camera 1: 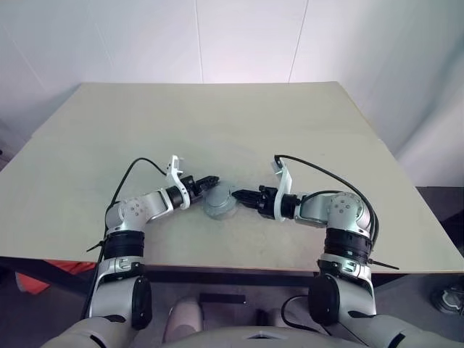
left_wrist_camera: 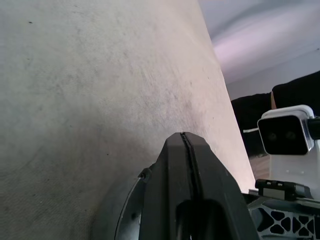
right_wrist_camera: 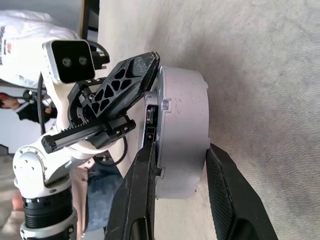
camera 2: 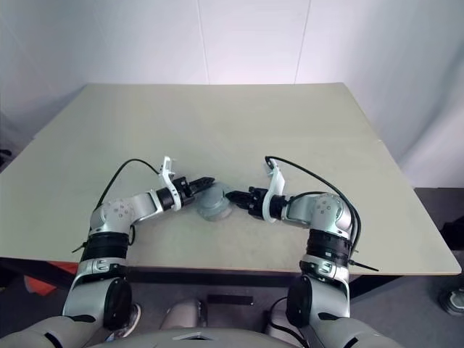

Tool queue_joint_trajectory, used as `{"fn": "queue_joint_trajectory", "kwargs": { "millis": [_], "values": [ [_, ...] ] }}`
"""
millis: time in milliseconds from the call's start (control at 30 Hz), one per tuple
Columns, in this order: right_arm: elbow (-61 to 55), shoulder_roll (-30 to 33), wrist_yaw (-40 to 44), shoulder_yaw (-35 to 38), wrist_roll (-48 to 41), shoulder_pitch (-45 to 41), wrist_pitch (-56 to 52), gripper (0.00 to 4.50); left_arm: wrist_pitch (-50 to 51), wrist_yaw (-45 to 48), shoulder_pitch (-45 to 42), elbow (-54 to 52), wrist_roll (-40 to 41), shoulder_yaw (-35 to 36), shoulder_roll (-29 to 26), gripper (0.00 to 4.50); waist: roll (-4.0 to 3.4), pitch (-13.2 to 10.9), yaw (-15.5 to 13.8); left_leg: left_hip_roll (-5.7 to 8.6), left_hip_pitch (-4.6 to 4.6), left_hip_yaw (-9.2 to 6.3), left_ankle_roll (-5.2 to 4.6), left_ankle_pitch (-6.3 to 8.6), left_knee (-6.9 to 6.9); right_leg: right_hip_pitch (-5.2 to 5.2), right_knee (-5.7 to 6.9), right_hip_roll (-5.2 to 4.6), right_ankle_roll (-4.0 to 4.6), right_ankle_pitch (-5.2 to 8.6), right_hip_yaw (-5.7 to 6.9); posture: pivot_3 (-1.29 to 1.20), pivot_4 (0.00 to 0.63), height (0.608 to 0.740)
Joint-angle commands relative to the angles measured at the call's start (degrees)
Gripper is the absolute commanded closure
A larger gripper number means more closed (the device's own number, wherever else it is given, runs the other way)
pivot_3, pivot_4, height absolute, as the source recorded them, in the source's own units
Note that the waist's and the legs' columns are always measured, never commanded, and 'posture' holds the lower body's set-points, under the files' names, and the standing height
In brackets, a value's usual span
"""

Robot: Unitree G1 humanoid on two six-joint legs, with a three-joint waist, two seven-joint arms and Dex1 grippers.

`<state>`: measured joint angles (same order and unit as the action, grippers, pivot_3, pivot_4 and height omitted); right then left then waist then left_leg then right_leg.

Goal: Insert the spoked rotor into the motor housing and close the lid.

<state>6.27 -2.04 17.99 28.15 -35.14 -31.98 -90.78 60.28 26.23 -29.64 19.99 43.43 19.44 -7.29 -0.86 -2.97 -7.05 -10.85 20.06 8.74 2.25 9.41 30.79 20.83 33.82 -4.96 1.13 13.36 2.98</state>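
The motor housing (camera 1: 218, 202) is held just above the table (camera 1: 217, 123) near the middle of its front edge, directly between the 2 grippers. The right gripper (camera 1: 237, 195) reaches in from the housing's right with its fingers (right_wrist_camera: 142, 185) part open and gripping the grey shell top and bottom, while the left gripper (camera 1: 213, 180), fingers pressed shut and holding nothing, rests its tips on the upper face from the opposite side. Both arms are equally near; the shell's round axis stands upright, and I cannot make out whether the rotor is already inside or the lid is seated.
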Motion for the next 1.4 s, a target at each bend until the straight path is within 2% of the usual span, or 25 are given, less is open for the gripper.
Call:
{"fn": "queue_joint_trajectory", "kwargs": {
  "millis": [33, 167, 333, 600, 900, 1000, 1133, 1267, 1367, 1400],
  "values": [
    [2.52, -2.45, -2.68, 6.22, -1.04, -4.40, 0.25, 3.26, -2.06, -1.76, -2.29, 1.34, 4.20, 6.17, 0.48, 4.50, 0.02, -0.02, 0.06, -0.01, 0.08, 0.01, 0.02, -0.02, 0.00, 0.10, 0.03, 0.01, 0.02, -0.01, 0.00, 0.00, 0.000, 0.740],
    [6.21, -3.79, -6.08, 12.94, -1.37, -8.40, 2.13, 3.26, -3.72, -2.97, -3.84, 4.00, 6.93, 11.04, 0.25, 4.50, 0.04, -0.04, -0.13, 0.00, 0.52, -0.02, 0.05, -0.04, 0.07, 0.43, 0.08, 0.01, 0.07, -0.06, 0.05, 0.00, 0.000, 0.740],
    [8.94, -4.20, -8.91, 15.89, -1.74, -10.98, 4.55, 3.26, -5.20, -4.02, -4.75, 5.95, 8.72, 14.12, -0.11, 4.50, 0.06, -0.05, -0.28, 0.06, 1.24, -0.03, -0.05, 0.01, 0.32, 0.91, 0.08, 0.01, -0.15, -0.21, 0.13, 0.00, 0.000, 0.740],
    [16.18, -5.29, -15.11, 23.20, -5.10, -17.46, 12.63, 3.26, -5.01, -4.78, -3.56, 5.26, 10.93, 15.26, 0.05, 4.50, 0.07, -0.07, -0.21, 0.03, 1.28, 0.00, -0.05, 0.02, 0.43, 0.94, 0.17, 0.01, -0.16, -0.22, 0.18, 0.00, 0.000, 0.740],
    [21.53, -5.90, -21.76, 25.57, -11.17, -22.45, 20.16, 3.26, -4.67, -4.49, -0.62, 1.97, 15.00, 16.00, 1.19, 4.50, 0.12, -0.10, -0.20, 0.03, 1.42, 0.04, -0.05, 0.02, 0.62, 1.32, 0.83, 0.00, -0.16, -0.21, 0.15, 0.00, 0.000, 0.740],
    [22.35, -5.71, -23.23, 25.04, -13.62, -23.68, 21.27, 3.27, -6.25, -5.13, -0.40, 2.14, 16.00, 16.82, 1.67, 3.92, 0.11, -0.11, -0.17, -0.02, 1.57, 0.07, -0.03, 0.00, 0.77, 1.46, 0.99, 0.05, -0.15, -0.21, 0.15, 0.00, 0.000, 0.740],
    [22.67, -5.47, -24.85, 24.11, -16.03, -24.34, 21.47, 3.27, -5.63, -5.07, -0.11, 1.79, 17.67, 17.00, 2.19, 2.60, 0.12, -0.11, -0.12, -0.04, 1.65, 0.06, -0.03, 0.01, 1.01, 1.45, 0.98, 0.04, -0.17, -0.21, 0.14, 0.00, 0.000, 0.740],
    [22.53, -5.14, -26.10, 23.42, -18.57, -24.66, 20.89, 3.27, -4.26, -6.60, -0.52, 2.85, 20.26, 17.69, 2.52, 1.09, 0.12, -0.11, -0.14, -0.05, 1.71, 0.05, -0.03, 0.01, 1.23, 1.44, 1.04, 0.04, -0.18, -0.22, 0.14, 0.00, 0.000, 0.740],
    [20.86, -5.59, -26.91, 22.42, -21.30, -24.67, 18.50, 3.27, 0.89, -7.01, -1.64, 5.06, 25.95, 19.18, 2.72, 0.04, 0.12, -0.11, -0.11, -0.05, 1.74, 0.04, -0.03, 0.01, 1.34, 1.43, 1.08, 0.04, -0.18, -0.22, 0.14, 0.00, 0.000, 0.740],
    [20.27, -5.81, -27.21, 21.90, -21.98, -24.48, 17.77, 3.27, 2.13, -6.93, -1.97, 5.34, 27.51, 19.45, 2.80, 0.04, 0.12, -0.11, -0.12, -0.05, 1.75, 0.04, -0.03, 0.01, 1.36, 1.43, 1.09, 0.04, -0.19, -0.22, 0.14, 0.00, 0.000, 0.740]
  ]
}}
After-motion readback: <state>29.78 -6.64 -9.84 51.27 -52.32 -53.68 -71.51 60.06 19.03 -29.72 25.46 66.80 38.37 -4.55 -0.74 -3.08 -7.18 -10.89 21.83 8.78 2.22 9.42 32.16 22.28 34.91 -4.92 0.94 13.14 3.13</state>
